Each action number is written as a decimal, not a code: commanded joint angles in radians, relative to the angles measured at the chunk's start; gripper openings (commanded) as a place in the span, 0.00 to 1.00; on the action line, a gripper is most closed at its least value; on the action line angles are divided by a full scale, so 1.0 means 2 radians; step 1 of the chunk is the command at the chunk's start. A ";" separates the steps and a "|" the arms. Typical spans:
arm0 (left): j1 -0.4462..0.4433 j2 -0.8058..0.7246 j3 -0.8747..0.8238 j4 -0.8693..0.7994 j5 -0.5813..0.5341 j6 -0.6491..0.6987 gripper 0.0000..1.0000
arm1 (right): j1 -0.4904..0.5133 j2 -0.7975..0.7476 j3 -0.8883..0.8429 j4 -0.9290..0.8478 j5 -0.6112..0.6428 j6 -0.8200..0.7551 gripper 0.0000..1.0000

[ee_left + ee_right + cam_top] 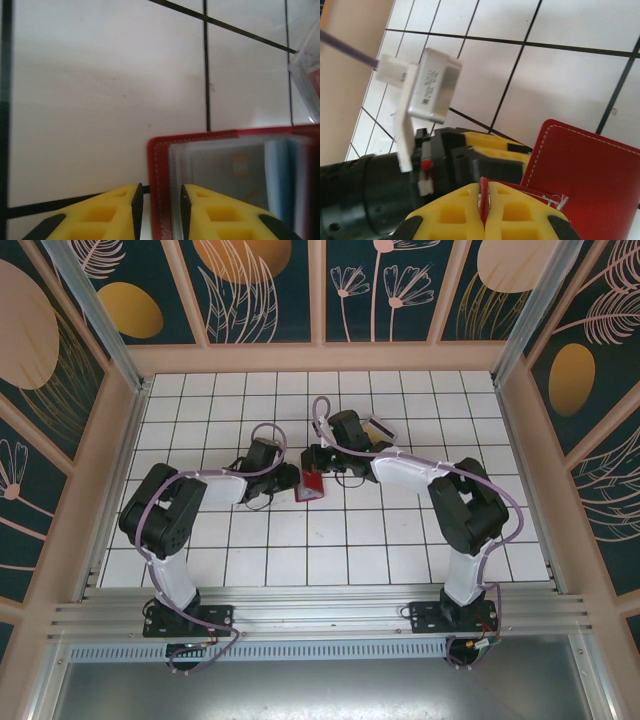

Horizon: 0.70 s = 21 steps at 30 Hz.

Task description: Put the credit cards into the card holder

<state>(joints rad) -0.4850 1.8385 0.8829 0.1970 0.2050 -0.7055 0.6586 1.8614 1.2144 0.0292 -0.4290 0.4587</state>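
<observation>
**Right claw pinching card holder flap; left claw narrowly parted at its edge**

Right claw (484,202), closest in its own wrist view: yellow fingers pressed together on a thin red flap. The flap appears continuous with the stitched red cover of the card holder (587,175), which lies just beyond on the white gridded tabletop (90,100).

Left claw (161,210): fingers slightly spread. The holder's red stitched edge sits in the gap, and a sliver of tabletop shows between that edge and one finger. No firm clamp is visible.

Card holder, left wrist view: open, clear plastic sleeves fanned out towards the right. A faint orange mark shows through one sleeve; whether that is a card cannot be told.

Clear plastic box (309,75): at the upper right edge of that view, near the holder but apart from it. Something red shows through its wall; unidentified.

Overhead view: both arms reach inward and meet at the holder, mid-tabletop, left claw on its left, right claw on its far side.
</observation>
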 commanded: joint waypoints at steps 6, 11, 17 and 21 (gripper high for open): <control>-0.007 -0.059 -0.011 -0.097 -0.032 0.007 0.36 | 0.000 0.029 -0.001 0.000 0.000 -0.003 0.06; -0.004 -0.125 -0.023 -0.124 -0.057 0.009 0.36 | 0.004 0.045 0.012 -0.033 0.016 -0.014 0.06; 0.020 -0.183 -0.065 -0.109 -0.080 -0.003 0.35 | 0.017 0.060 0.023 -0.030 -0.002 -0.016 0.08; 0.024 -0.197 -0.066 -0.099 -0.080 -0.005 0.35 | 0.026 0.072 0.041 -0.038 -0.009 -0.021 0.18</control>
<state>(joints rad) -0.4381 1.4696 0.7589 -0.0116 0.0654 -0.7063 0.6964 1.9823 1.2591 -0.0128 -0.4221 0.4397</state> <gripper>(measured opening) 0.349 0.155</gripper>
